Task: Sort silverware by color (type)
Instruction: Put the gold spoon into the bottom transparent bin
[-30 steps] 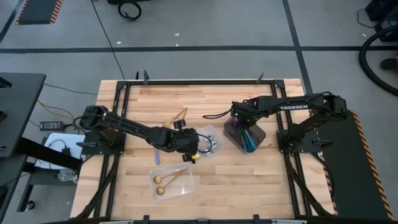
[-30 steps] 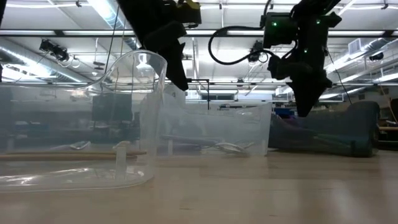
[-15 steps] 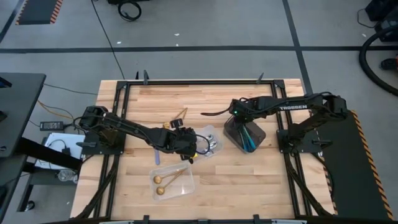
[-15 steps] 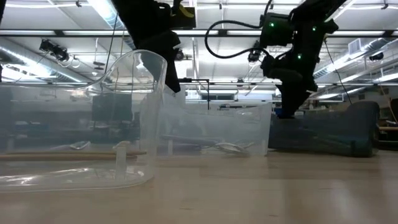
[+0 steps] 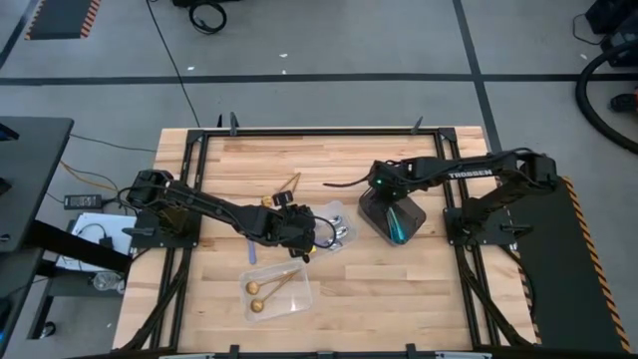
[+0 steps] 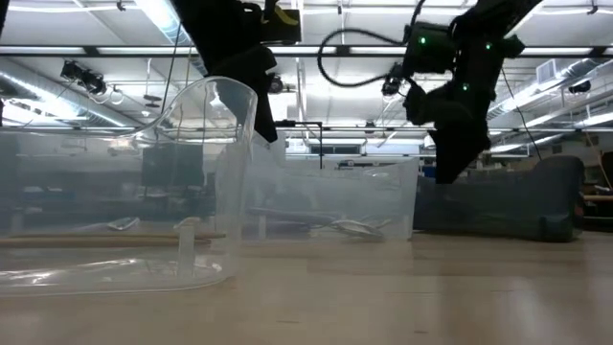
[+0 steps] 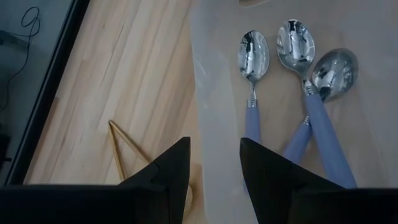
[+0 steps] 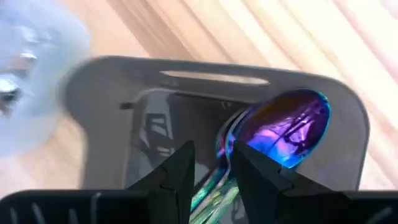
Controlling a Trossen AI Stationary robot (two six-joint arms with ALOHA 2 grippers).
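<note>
Right gripper (image 8: 210, 171): parted, nothing held, above the dark grey tray (image 5: 377, 214) of iridescent spoons (image 8: 283, 127).
Left gripper (image 7: 214, 168): parted, empty, over clear tray (image 7: 214, 93) rim beside silver spoons (image 7: 292, 46).
Risk: the rim may be struck, the tray shoved.
Unsorted: gold spoon (image 5: 288, 183) on table.

The right pincer (image 5: 384, 193) has shifted slightly over the dark tray (image 5: 371, 217) (iridescent spoons (image 5: 398, 225) inside).

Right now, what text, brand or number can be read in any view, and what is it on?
"TROSSEN": white letters along the right arm in the high view, small but just legible.
Nothing else: no readable marks on the spoons, the dark grey tray, the clear tray or the table.
</note>
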